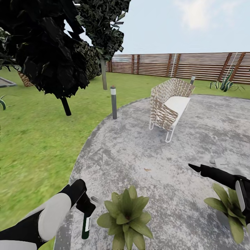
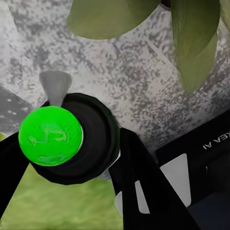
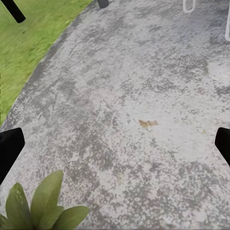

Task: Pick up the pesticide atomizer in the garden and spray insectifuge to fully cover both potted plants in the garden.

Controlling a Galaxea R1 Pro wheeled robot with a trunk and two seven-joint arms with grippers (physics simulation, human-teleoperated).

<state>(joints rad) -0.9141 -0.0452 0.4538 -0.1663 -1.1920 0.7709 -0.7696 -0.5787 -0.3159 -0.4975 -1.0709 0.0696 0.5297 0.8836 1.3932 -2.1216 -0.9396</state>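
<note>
My left gripper is shut on the pesticide atomizer, which hangs upright with its green-and-white body down and its pale nozzle head pointing at the near potted plant, a low rosette of broad green leaves just to its right. In the left wrist view the atomizer's bright green end sits between my black fingers, with plant leaves beyond it. The second potted plant grows at the lower right, under my right gripper. That gripper is open, its fingertips far apart over bare paving.
I stand on a round grey paved patch edged by lawn. A wicker bench is ahead, a bollard light at the paving's edge, dark trees to the left. A wooden fence and a spiky plant lie beyond.
</note>
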